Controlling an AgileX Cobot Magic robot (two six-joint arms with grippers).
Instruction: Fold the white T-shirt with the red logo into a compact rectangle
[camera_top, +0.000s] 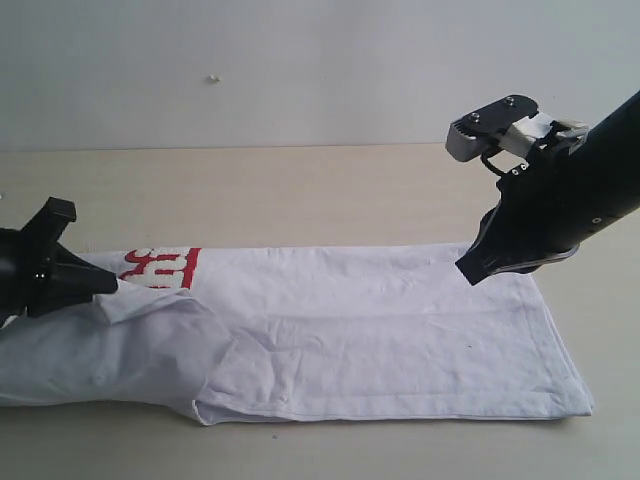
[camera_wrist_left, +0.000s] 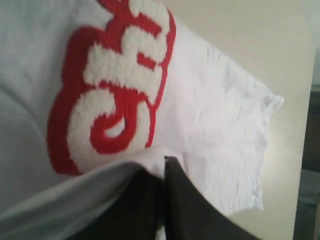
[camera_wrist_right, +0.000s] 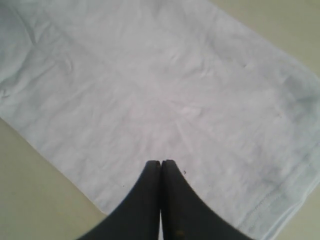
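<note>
The white T-shirt (camera_top: 380, 330) lies on the table as a long band folded lengthwise, its hem at the right. Part of the red logo (camera_top: 160, 268) shows at the left end, just past my left gripper (camera_top: 108, 283). That gripper is shut on a fold of the shirt's cloth, which drapes over one finger in the left wrist view, beside the fuzzy red logo (camera_wrist_left: 115, 90). My right gripper (camera_top: 468, 272) is shut and empty. It hovers over the shirt's near half towards the right, with only flat white cloth (camera_wrist_right: 150, 85) below its tips (camera_wrist_right: 161, 162).
The beige table (camera_top: 300, 190) runs past the shirt at the right, with bare surface behind it and a narrow strip in front. A plain pale wall (camera_top: 300, 70) stands at the back. The shirt's left end runs out of the exterior view.
</note>
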